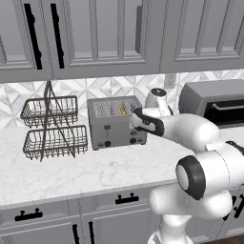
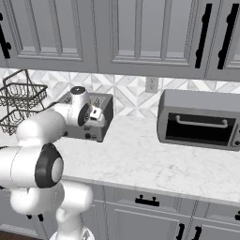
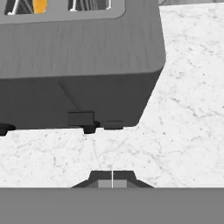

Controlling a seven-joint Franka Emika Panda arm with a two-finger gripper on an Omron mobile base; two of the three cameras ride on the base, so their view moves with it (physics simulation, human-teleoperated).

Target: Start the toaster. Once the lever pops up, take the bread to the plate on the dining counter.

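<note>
My pincer (image 3: 112, 183) is closed on nothing, tips pressed together, poised over the white marble bench (image 3: 183, 113) just in front of the boxy grey metal toaster (image 3: 78, 65); shut tips suit pushing a lever down, I judge. At twelve o'clock from the tips sits the right black lever (image 3: 81, 118), low on the toaster's front. Beyond, at eleven o'clock, the yellow-orange bread slice (image 3: 40, 6) stands edge-on in a top slot, waiting to toast.
</note>
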